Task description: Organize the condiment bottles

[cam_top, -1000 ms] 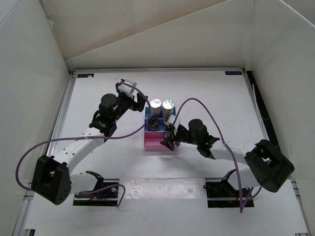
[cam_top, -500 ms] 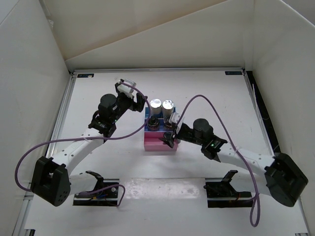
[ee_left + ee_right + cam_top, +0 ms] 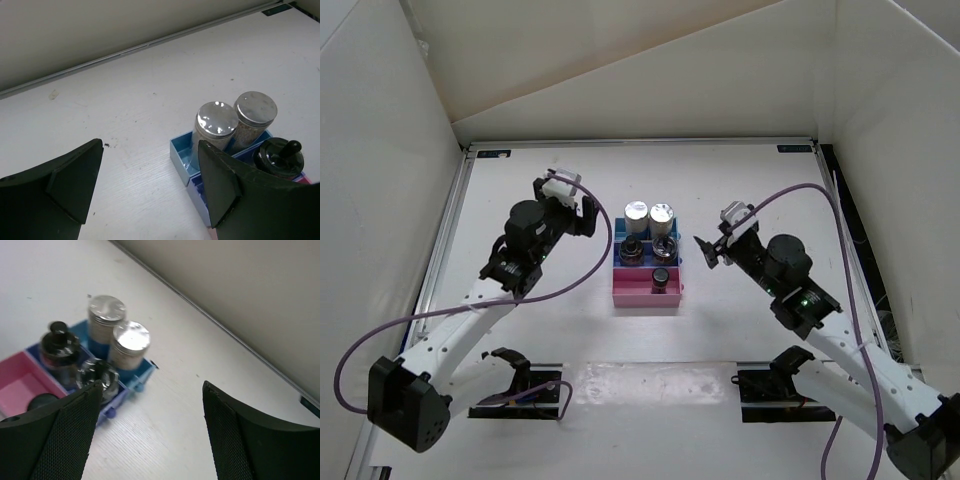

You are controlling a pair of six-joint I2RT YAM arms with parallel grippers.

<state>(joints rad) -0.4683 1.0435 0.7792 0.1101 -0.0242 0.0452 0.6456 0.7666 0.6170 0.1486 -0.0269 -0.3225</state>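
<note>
Bright, even light from above; soft shadows on table (image 3: pixel 520 180). Glare on silver lids (image 3: pixel 216 118). Wrist cams: fingers (image 3: pixel 50 440) dark, slightly blurred.

Table: plain white table (image 3: pixel 760 200) with a few dark specks.
Edge: metal rail (image 3: pixel 640 143) along the far side, with a small blue sticker (image 3: pixel 796 149) at each far corner.
Walls: plain pale panels: left wall (image 3: pixel 380 150), back wall (image 3: pixel 670 105), right wall (image 3: pixel 895 100).
Light: even, with soft shadows.
</note>
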